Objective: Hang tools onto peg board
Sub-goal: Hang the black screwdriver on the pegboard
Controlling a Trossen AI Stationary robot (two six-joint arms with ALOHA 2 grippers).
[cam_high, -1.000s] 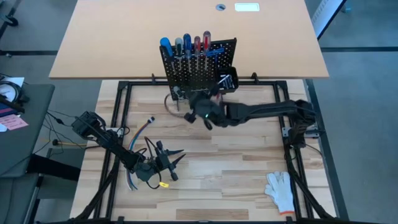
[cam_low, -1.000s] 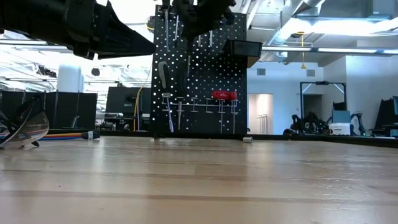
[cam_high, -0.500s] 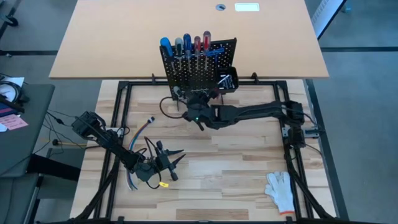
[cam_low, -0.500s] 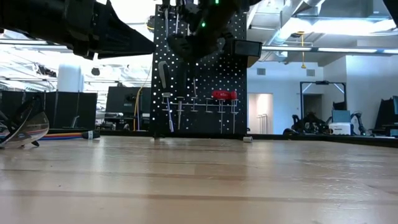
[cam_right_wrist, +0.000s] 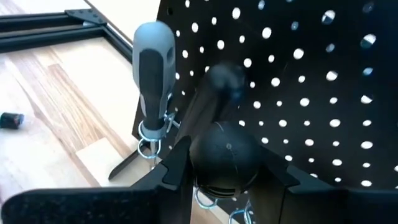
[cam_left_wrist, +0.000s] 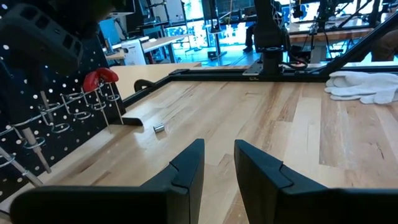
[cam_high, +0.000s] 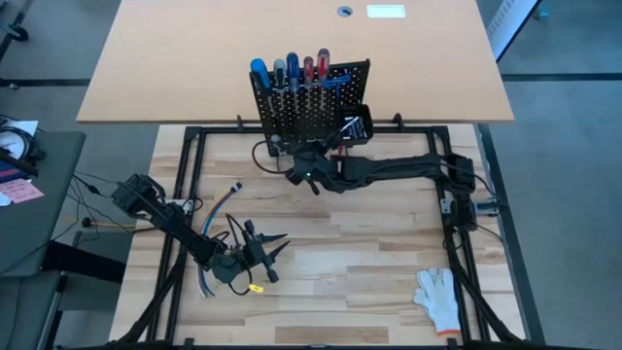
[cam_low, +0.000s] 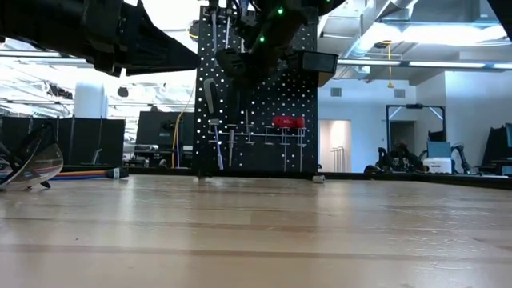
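Observation:
The black peg board (cam_high: pixel 355 83) stands upright at the table's far side. Several screwdrivers with blue, grey and red handles hang on it. A grey-handled screwdriver (cam_right_wrist: pixel 154 81) sits in a wire ring on the board. My right gripper (cam_right_wrist: pixel 225 171) is right in front of the board (cam_low: pixel 272 136), shut on a black-handled tool (cam_right_wrist: pixel 224 152). My left gripper (cam_high: pixel 276 245) waits level over the table's near left; its fingers (cam_left_wrist: pixel 219 155) are open with nothing between them. My right gripper pinches the tool's rounded black handle (cam_right_wrist: pixel 224 146) between its two fingers, one on each side. The fingers come from the table's near side, slanting a little down toward the board. The tool is lifted clear of the table, close to the grey-handled screwdriver.
A small black bin (cam_high: pixel 357 124) hangs on the board's right side, and a red-handled tool (cam_low: pixel 288 122) hangs lower on the board. A small metal bit (cam_left_wrist: pixel 158 128) lies on the table before the board. A white glove (cam_high: pixel 437 297) lies near right, coloured cables (cam_high: pixel 209 219) at left.
My right gripper has come down and gone toward the peg board and a little toward the table's left, carrying the black-handled tool. It stays shut on the tool.

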